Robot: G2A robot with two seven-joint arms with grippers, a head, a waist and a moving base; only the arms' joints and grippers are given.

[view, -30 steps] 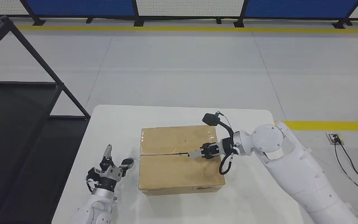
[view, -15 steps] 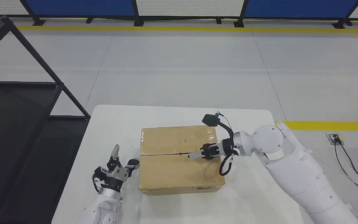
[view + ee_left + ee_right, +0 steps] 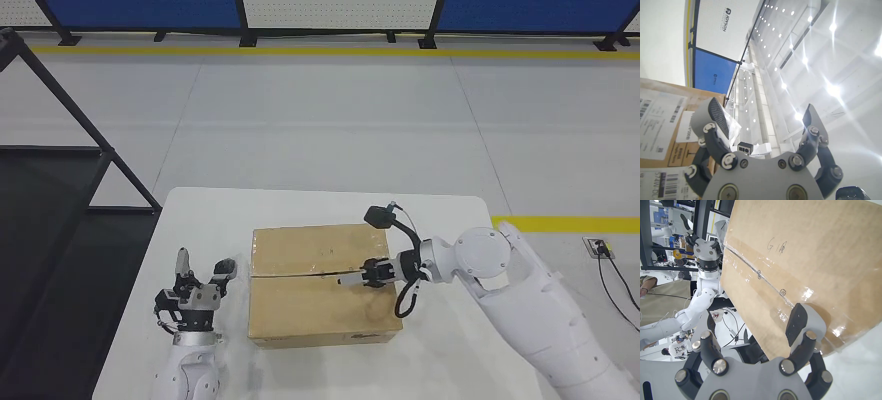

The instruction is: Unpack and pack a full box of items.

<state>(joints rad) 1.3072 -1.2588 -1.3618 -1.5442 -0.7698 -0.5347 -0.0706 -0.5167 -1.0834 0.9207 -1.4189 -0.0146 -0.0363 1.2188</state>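
Observation:
A closed cardboard box (image 3: 318, 288) lies in the middle of the white table, its flaps sealed with clear tape along the centre seam (image 3: 300, 274). My right gripper (image 3: 348, 279) rests open on the box top at the seam's right part. In the right wrist view the box (image 3: 810, 262) fills the far side, and one finger pad (image 3: 797, 323) of the right gripper (image 3: 753, 323) lies on the taped seam. My left gripper (image 3: 204, 266) stands open, fingers upward, just off the box's left end. The left gripper (image 3: 764, 115) holds nothing, and the box's labelled side (image 3: 662, 115) is beside it.
The table (image 3: 200, 215) has bare room behind and to the left of the box. A black metal frame (image 3: 70, 140) stands off the table's left side. A crumpled bit of clear tape (image 3: 733, 126) sticks out at the box's end near the left gripper's finger.
The left gripper has turned upright and shifted a little beside the box's left end. The right gripper has stayed on the seam, hardly moving.

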